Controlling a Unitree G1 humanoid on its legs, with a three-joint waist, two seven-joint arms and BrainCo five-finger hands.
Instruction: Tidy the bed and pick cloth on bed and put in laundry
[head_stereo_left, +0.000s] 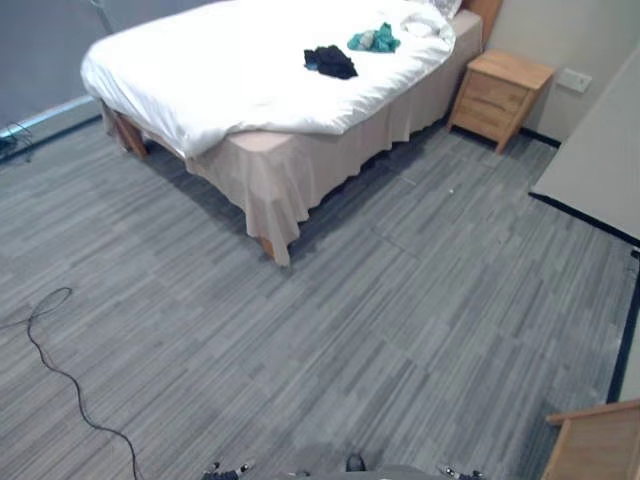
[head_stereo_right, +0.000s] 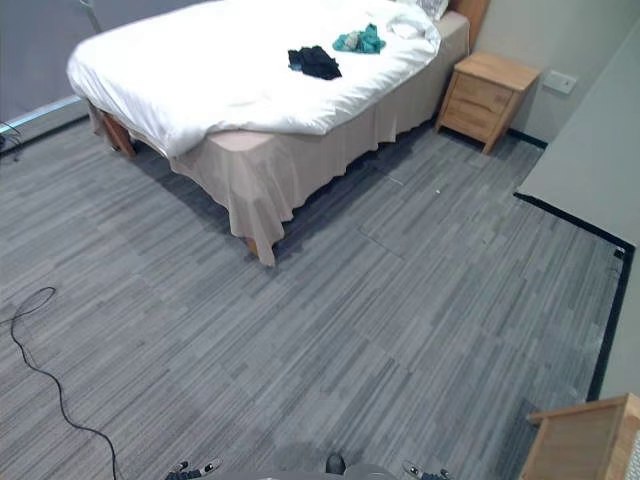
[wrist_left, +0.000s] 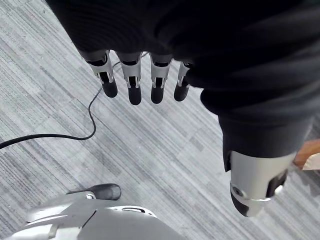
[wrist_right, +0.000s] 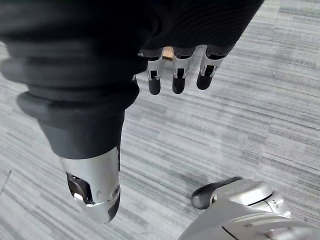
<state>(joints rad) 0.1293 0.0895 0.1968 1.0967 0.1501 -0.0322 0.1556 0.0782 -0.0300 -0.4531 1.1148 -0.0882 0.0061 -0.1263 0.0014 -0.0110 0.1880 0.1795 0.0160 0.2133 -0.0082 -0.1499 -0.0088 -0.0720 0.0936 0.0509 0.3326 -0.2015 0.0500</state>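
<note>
Far ahead of both hands, beyond a wide stretch of grey striped carpet floor (head_stereo_left: 380, 300), the left eye view shows the bed with a white duvet and beige skirt (head_stereo_left: 200, 70). A crumpled black cloth (head_stereo_left: 330, 62) lies on the duvet, and a bunched teal cloth (head_stereo_left: 374, 40) lies near it toward the headboard end, the two apart. A light wooden bedside cabinet (head_stereo_left: 498, 95) stands past the bed's far corner, off to the right hand's side. From the right eye view the layout is the same, and a corner of pale wooden furniture (head_stereo_right: 585, 440) sits much nearer the right hand than the bed does; what it is I cannot tell. Seen from the left wrist view, the left hand (wrist_left: 131, 85) hangs over bare carpet with its fingers straight and slightly spread, thumb well apart, holding nothing. The right wrist view shows the right hand (wrist_right: 179, 75) likewise slack and empty above the carpet. Both cloths look light, limp and easily snagged, so each should sag and trail once lifted. A pinch from above on a raised fold near the middle of the heap would likely gather it best. The soft duvet underneath could be caught in the same pinch. Neither cloth is within reach of either hand.
</note>
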